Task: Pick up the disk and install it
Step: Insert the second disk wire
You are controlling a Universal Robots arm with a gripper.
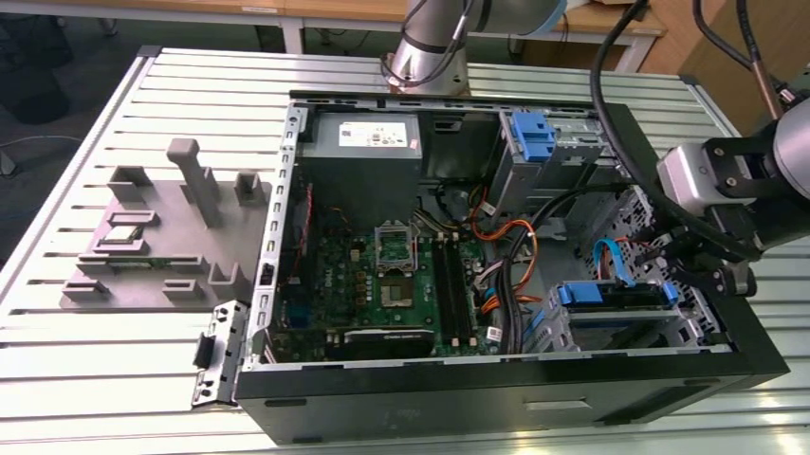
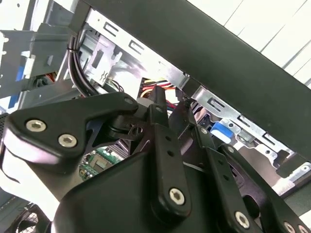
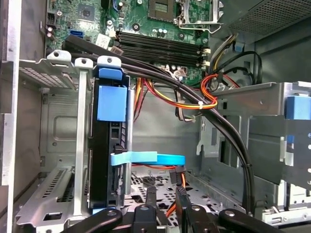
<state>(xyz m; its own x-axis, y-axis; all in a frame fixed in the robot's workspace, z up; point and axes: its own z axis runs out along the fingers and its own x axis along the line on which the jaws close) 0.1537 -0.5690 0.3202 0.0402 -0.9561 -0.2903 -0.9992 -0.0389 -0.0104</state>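
Down inside the open computer case, above its perforated floor: hand, fingertips a little apart, seemingly with nothing between them, though little more than the tips visible in the first wrist view. Just beyond those tips, a flat blue cable running across in front of the disk. Disk itself near the hand but untouched, standing edge-on in the metal drive cage, blue carrier tabs at both ends of a dark body. Further out, a bundle of black cables arching over the bay, tied to red, yellow and orange wires. Beyond these, the green motherboard. At the case's far end, an upright blue bracket on a second cage. Under everything, the slotted metal desk, with a grey fixture on the exterior view's left.
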